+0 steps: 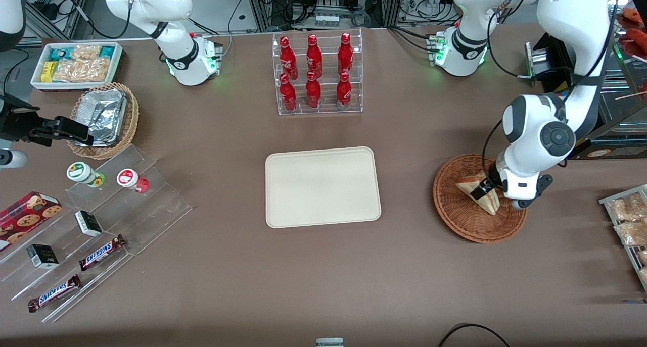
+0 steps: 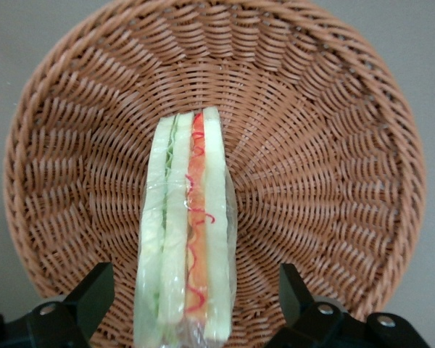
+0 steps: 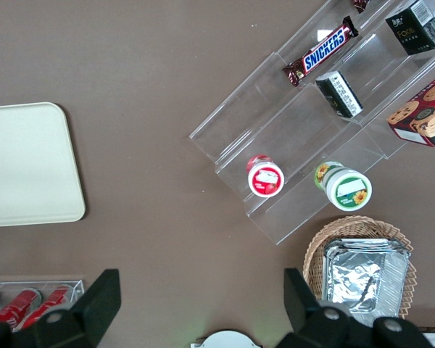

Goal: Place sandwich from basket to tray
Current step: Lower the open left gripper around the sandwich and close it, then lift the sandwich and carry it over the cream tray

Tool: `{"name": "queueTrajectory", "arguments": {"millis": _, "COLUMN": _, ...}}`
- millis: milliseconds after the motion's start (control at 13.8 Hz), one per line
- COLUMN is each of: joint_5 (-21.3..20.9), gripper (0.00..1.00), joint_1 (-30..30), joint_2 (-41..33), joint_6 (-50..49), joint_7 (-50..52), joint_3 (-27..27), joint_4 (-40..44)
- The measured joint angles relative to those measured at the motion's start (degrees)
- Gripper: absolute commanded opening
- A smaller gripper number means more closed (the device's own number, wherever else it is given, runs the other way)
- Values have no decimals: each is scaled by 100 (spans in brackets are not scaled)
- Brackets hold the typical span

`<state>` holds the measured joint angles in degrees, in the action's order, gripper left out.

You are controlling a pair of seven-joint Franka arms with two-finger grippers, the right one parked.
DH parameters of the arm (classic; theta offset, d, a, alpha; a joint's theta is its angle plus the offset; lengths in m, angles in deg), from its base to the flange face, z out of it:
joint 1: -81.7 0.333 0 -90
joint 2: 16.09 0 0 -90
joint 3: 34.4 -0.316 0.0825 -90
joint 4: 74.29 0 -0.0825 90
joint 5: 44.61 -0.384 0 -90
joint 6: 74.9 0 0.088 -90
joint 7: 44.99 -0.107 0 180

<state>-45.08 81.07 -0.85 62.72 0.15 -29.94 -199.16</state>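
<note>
At the right of the front frame, the round basket [image 1: 467, 226] sits on the brown tabletop [image 1: 323, 276] toward the working arm's end, apart from the cream tray [image 1: 322, 186] at frame centre, with bare brown surface between them. The sandwich [image 1: 480, 193] stands on edge in the basket. The left arm bends down over it; its tool [image 2: 196, 297] is spread wide, fingers [image 2: 94, 293] flanking the wedge without touching.

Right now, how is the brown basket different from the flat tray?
The basket is round, woven and reddish-brown; the tray is a smooth, cream rectangle. The basket holds the sandwich, with the open gripper around it; the tray holds nothing. Both sit on the table.
</note>
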Motion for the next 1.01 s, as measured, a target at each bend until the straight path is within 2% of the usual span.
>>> {"name": "queueTrajectory", "arguments": {"millis": 72, "joint_5": 3, "gripper": 100, "joint_1": 3, "joint_2": 54, "joint_6": 13, "joint_7": 31, "joint_3": -1, "joint_4": 0}}
{"name": "queueTrajectory", "arguments": {"millis": 145, "joint_5": 3, "gripper": 93, "joint_1": 3, "joint_2": 84, "joint_6": 14, "joint_7": 71, "joint_3": -2, "joint_4": 0}}
{"name": "queueTrajectory", "arguments": {"millis": 217, "joint_5": 3, "gripper": 63, "joint_1": 3, "joint_2": 93, "joint_6": 12, "joint_7": 105, "joint_3": -2, "joint_4": -2}}
{"name": "queueTrajectory", "arguments": {"millis": 290, "joint_5": 4, "gripper": 29, "joint_1": 3, "joint_2": 92, "joint_6": 7, "joint_7": 130, "joint_3": -2, "joint_4": -3}}
{"name": "queueTrajectory", "arguments": {"millis": 362, "joint_5": 4, "gripper": 12, "joint_1": 4, "joint_2": 91, "joint_6": -19, "joint_7": 175, "joint_3": -2, "joint_4": -4}}
{"name": "queueTrajectory", "arguments": {"millis": 435, "joint_5": 4, "gripper": 1, "joint_1": 4, "joint_2": 87, "joint_6": -73, "joint_7": 201, "joint_3": -2, "joint_4": -4}}
{"name": "queueTrajectory", "arguments": {"millis": 797, "joint_5": 3, "gripper": 0, "joint_1": -11, "joint_2": -165, "joint_6": -577, "joint_7": 219, "joint_3": 15, "joint_4": 70}}
{"name": "queueTrajectory", "arguments": {"millis": 1014, "joint_5": 0, "gripper": 0, "joint_1": -45, "joint_2": -342, "joint_6": -1229, "joint_7": 185, "joint_3": 40, "joint_4": 450}}
